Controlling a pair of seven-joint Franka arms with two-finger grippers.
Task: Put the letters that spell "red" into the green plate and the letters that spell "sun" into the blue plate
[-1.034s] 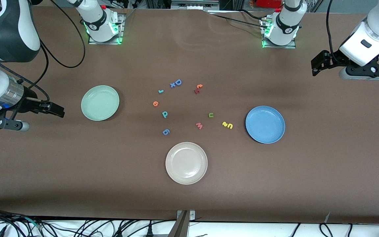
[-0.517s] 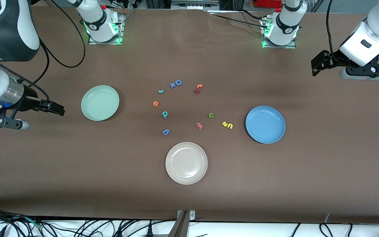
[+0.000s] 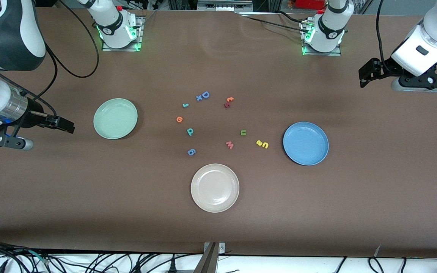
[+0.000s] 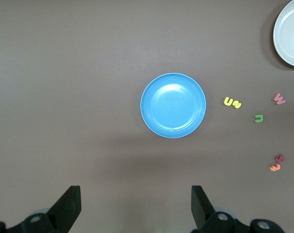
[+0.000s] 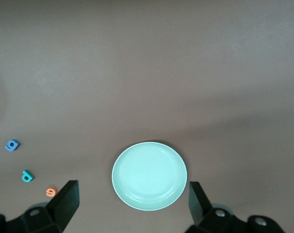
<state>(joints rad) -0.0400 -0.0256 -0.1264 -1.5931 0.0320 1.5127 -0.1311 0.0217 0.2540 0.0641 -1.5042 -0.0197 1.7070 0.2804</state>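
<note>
Nothing's held yet — right gripper [image 3: 65,125] gapes empty beside the green plate [image 3: 115,118], nearer the orange "e" [image 3: 179,119]; left gripper [image 3: 368,74] idles open too.

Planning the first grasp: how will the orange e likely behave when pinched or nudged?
The orange e lies flat and tiny on the table, so it probably slides rather than rolls. It looks thin, likely light, and may be hard to pinch from above. It stands apart from other letters.
</note>
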